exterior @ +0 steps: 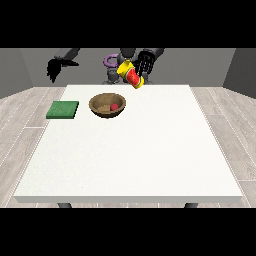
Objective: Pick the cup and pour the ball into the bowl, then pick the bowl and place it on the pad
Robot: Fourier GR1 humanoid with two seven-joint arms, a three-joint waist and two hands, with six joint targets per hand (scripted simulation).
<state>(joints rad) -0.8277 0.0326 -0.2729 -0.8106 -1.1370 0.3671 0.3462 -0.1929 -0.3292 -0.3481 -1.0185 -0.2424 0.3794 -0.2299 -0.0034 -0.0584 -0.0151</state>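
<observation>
- Nearest the camera: white worktop (pixel 130 160), its front half bare.
- One wooden bowl (pixel 107 105) stands on the worktop towards its far side, left of centre in the view.
- One red ball (pixel 114 106) lies inside the bowl, against its right inner wall.
- One green pad (pixel 63 110) lies flat at the worktop's left edge, just beside the bowl but apart from it.
- One yellow cup (pixel 131 75) with a red design on its outside is held in the air above the worktop's far edge, up and to the right of the bowl. It is tilted, mouth facing up and to the left.
- Hand at the view's right (pixel 145 62): its fingers show just behind and above the cup, on the cup's right side, grasping it.
- Hand at the view's left (pixel 55 68): raised off the worktop, well apart from every item, holding nothing; whether its fingers are released or clenched cannot be told.
</observation>
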